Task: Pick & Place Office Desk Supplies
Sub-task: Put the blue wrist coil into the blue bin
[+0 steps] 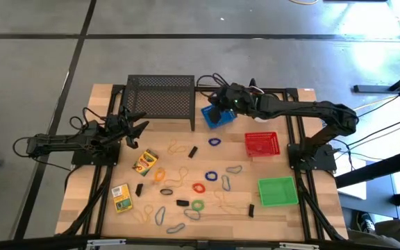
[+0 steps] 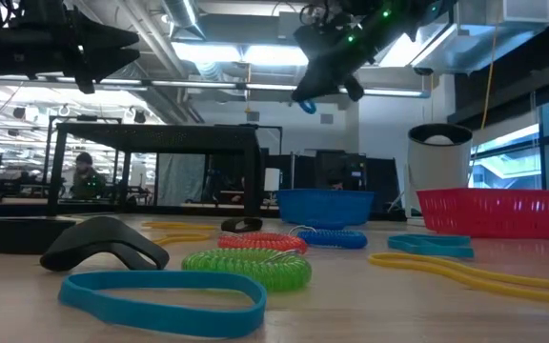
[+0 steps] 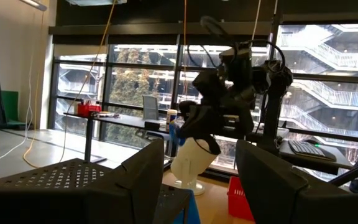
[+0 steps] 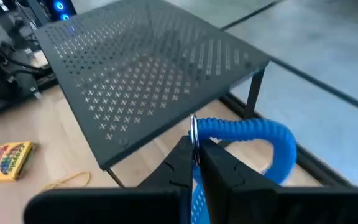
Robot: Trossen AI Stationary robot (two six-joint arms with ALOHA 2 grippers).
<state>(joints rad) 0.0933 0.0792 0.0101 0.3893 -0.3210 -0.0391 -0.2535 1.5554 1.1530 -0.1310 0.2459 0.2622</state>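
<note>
progress: early, as I judged | my right gripper was clamped on a blue coil band over the blue bin | my left gripper waited beside the mesh rack, fingers apart | most bands, clips and both crayon boxes lay in front of the rack, unsorted

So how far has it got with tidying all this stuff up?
Barely started, by the look of it. The red basket and green basket appear empty. In hand: the right gripper is shut on a blue coiled band above the blue basket. The left gripper waits open. Left: the rubber bands, black clips and both crayon boxes on the table.
</note>
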